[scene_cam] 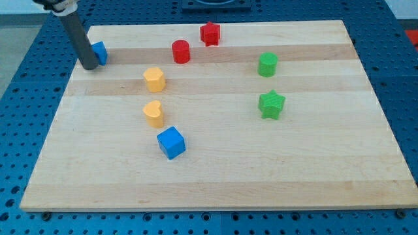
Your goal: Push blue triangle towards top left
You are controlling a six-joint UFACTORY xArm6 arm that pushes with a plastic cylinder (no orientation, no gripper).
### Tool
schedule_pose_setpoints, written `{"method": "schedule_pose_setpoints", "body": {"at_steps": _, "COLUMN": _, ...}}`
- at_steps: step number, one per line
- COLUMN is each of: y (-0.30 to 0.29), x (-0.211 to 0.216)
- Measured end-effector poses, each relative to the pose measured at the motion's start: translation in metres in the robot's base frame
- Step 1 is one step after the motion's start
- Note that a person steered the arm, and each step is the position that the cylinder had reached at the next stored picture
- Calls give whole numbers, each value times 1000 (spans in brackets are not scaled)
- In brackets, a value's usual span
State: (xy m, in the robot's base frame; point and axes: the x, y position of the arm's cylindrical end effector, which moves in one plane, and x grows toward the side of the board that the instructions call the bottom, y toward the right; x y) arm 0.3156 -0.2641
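The blue triangle (100, 53) sits near the board's top left corner, close to the left edge. My tip (88, 66) rests on the board just to the view's lower left of it, touching or nearly touching its left side. The dark rod rises from the tip up and to the left out of the view's top and hides part of the triangle's left side.
A wooden board (313, 170) carries a red cylinder (181, 51), a red star (209, 33), a yellow hexagon-like block (155, 79), a yellow heart (153, 113), a blue cube (171, 142), a green cylinder (267, 64) and a green star (272, 104).
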Motion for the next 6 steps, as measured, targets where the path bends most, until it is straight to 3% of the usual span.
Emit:
{"method": "schedule_pose_setpoints", "body": {"at_steps": 2, "y": 0, "x": -43}}
{"method": "schedule_pose_setpoints", "body": {"at_steps": 6, "y": 21, "x": -16}}
